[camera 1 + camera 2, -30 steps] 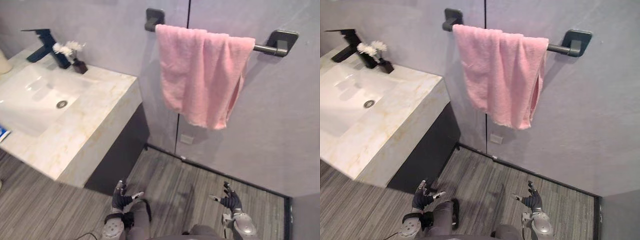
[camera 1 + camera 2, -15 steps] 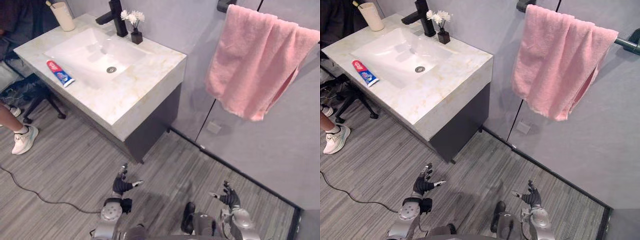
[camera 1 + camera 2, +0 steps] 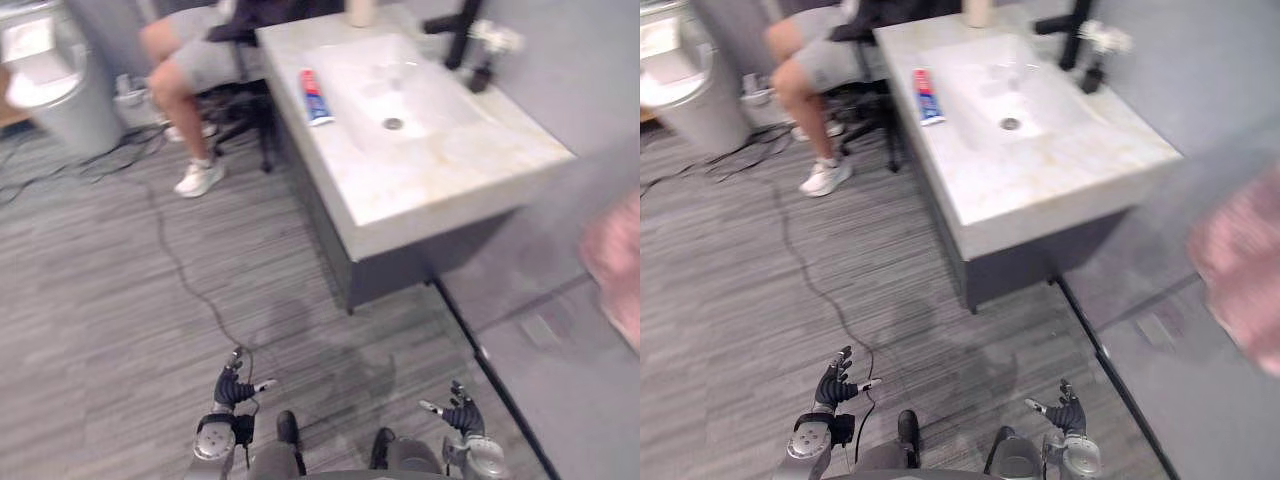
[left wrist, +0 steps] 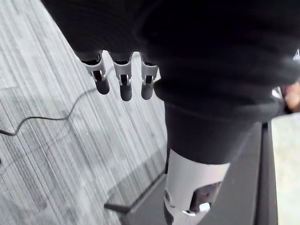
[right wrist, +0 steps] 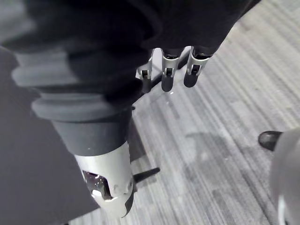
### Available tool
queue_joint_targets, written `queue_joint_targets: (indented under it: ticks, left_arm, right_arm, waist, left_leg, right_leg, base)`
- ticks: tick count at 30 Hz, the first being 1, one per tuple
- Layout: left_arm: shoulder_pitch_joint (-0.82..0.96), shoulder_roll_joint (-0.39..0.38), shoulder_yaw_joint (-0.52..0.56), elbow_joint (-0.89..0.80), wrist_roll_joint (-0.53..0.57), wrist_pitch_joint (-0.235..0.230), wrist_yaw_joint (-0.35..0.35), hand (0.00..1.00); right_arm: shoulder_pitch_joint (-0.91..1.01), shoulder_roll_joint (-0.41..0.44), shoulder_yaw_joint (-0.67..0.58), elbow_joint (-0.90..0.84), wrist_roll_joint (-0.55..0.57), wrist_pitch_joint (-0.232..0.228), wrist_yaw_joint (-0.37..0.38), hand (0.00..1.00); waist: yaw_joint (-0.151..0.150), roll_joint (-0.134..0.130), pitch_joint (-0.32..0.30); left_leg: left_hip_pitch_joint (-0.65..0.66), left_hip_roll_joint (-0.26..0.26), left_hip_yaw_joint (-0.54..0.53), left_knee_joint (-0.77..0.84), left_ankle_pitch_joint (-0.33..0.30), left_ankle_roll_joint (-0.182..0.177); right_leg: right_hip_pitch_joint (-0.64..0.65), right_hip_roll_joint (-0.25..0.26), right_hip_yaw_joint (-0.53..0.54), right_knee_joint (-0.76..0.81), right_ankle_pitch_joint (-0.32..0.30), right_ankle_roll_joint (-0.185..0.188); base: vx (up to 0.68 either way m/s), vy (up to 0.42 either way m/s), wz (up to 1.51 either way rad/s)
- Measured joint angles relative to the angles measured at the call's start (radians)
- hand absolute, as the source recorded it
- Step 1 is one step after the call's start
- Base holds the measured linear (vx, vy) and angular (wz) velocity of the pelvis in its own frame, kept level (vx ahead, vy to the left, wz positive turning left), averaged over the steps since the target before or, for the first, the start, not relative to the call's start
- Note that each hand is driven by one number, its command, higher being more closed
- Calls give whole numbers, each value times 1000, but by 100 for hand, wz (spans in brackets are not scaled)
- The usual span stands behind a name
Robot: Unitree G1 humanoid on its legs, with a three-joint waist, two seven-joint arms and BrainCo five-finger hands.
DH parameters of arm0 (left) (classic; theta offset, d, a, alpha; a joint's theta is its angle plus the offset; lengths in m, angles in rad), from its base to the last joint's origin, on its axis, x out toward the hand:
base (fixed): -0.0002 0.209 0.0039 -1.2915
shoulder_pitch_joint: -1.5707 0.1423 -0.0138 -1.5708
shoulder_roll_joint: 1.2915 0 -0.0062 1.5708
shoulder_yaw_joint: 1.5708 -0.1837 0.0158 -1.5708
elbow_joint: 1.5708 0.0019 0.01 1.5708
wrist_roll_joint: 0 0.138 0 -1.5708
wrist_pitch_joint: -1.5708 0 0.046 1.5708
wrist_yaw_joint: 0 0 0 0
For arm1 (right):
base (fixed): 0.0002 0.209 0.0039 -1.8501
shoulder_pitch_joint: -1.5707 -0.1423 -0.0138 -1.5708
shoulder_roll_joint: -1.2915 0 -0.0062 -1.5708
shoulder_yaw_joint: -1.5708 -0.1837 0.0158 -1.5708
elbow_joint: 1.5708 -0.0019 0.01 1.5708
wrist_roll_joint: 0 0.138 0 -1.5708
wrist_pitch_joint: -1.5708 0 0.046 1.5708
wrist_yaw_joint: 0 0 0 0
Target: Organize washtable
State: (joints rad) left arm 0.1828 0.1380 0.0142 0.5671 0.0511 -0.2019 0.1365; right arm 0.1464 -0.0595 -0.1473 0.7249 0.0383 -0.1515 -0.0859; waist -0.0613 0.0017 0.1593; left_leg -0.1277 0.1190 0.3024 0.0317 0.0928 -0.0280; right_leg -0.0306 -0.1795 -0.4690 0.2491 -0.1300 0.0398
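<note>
The marble washtable (image 3: pixel 440 190) with its white sink stands at the upper right. A red, white and blue toothpaste tube (image 3: pixel 316 96) lies on the counter beside the basin. A beige cup (image 3: pixel 360 10) stands at the far end, near a black faucet (image 3: pixel 455 30) and a small vase of white flowers (image 3: pixel 490 55). My left hand (image 3: pixel 232 385) and right hand (image 3: pixel 460 412) hang low over the floor, far from the washtable. Both are open with fingers (image 4: pixel 121 79) straight and nothing in them; the right hand's fingers (image 5: pixel 168 70) also point at bare floor.
A person sits on a black chair (image 3: pixel 240 95) beside the washtable, legs (image 3: pixel 185 65) stretched out over the floor. A white toilet (image 3: pixel 60 95) stands at the upper left, with cables (image 3: pixel 170 250) running across the grey plank floor. A pink towel (image 3: pixel 615 260) hangs at the right edge.
The whole picture has swung round, so the camera has moved: the washtable now lies upper right and the towel at the right edge. Both hands stay low and open.
</note>
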Motion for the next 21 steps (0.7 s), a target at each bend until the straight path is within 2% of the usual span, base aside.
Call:
queue_joint_targets:
  ticks: [2, 7, 9, 12, 13, 14, 15, 16, 17, 18, 19, 20, 21]
  left_arm:
    - [29, 29, 17, 23, 0, 1, 2, 0]
    - [57, 22, 68, 101, 0, 3, 21, 0]
    - [62, 12, 87, 111, 0, 3, 21, 0]
    - [72, -12, 122, 109, -1, 2, 24, 0]
    - [78, -17, 124, 109, -1, 2, 24, 0]
    - [84, -17, 125, 109, -1, 3, 25, 0]
    - [89, -12, 128, 109, -2, 5, 25, 0]
    - [87, -10, 130, 108, -2, 9, 30, 0]
    - [79, -17, 130, 109, -2, 9, 36, 0]
    - [62, -22, 126, 108, -2, 9, 39, 0]
    - [66, -15, 125, 110, -2, 10, 40, 0]
    - [67, -14, 123, 111, -2, 10, 40, 0]
    - [61, -13, 121, 111, -3, 10, 40, 0]
  right_arm:
    - [-29, 17, 10, -4, -1, -5, -1, 0]
    - [-62, 38, 51, 6, -15, 2, -3, 0]
    - [-71, 33, 54, 7, -25, 3, -3, 0]
    - [-66, 29, 71, 7, -39, 4, -2, 0]
    - [-68, 24, 72, 3, -39, 4, -2, 0]
    - [-64, 16, 86, 0, -39, 4, 0, 0]
    - [-56, 8, 96, -2, -39, 4, 2, 0]
    - [-34, 12, 114, -7, -39, 3, 3, 0]
    - [-35, 9, 116, -7, -39, 3, 4, 0]
    - [-37, 13, 135, -7, -39, 3, 9, 0]
    - [-48, 13, 182, -8, -39, 0, 24, 0]
    - [-51, 13, 203, -13, -40, 0, 28, 0]
    - [-44, 11, 236, -45, -40, -2, 36, 0]
  waist:
    - [23, -20, -10]
    - [35, -25, -10]
    - [46, -26, -4]
    - [48, -38, 11]
    - [52, -47, 15]
    - [55, -32, 16]
    - [59, -38, 22]
    - [51, -57, 26]
    - [48, -58, 30]
    - [47, -37, 46]
    - [49, -24, 60]
    - [48, -18, 65]
    - [43, -16, 73]
  left_leg:
    - [2, -12, 11, 1, 2, 1]
    - [1, -39, 21, -16, -2, 3]
    - [-4, -52, 28, -4, -19, 22]
    - [-58, -67, 13, 114, -115, 46]
    - [-110, -72, 4, 230, -168, 64]
    - [-143, -71, -4, 345, -250, 93]
    - [-143, -83, -22, 368, -286, 95]
    - [-125, -145, -85, 353, -312, 116]
    - [-115, -157, -106, 342, -315, 123]
    - [-89, -148, -129, 318, -317, 126]
    - [-51, -141, -141, 285, -318, 127]
    - [-30, -140, -148, 269, -319, 130]
    - [33, -139, -166, 231, -329, 134]
  right_leg:
    - [18, 0, 6, -38, 8, 13]
    - [34, -7, 59, -119, 27, 52]
    - [23, -16, 75, -119, 19, 66]
    - [9, -45, 83, -81, -46, 106]
    - [-9, -66, 87, -35, -82, 131]
    - [-8, -76, 99, 27, -124, 162]
    - [-8, -80, 118, 61, -141, 178]
    - [-38, -116, 169, 188, -132, 170]
    - [-76, -130, 190, 276, -128, 147]
    - [-127, -102, 215, 322, -170, 106]
    - [-175, -66, 212, 312, -180, 93]
    - [-196, -51, 203, 299, -179, 90]
    - [-241, -7, 180, 242, -169, 77]
  base:
    - [35, 81, 20]
    - [-9, 72, -12]
    - [-82, 108, -21]
    - [-32, 143, 19]
    - [113, 213, 27]
    - [145, 218, 32]
    - [199, 189, 69]
    - [155, 119, 83]
    - [221, 160, 96]
    - [248, 185, 55]
    - [258, 184, 35]
    - [368, 166, 27]
    - [334, 106, 28]
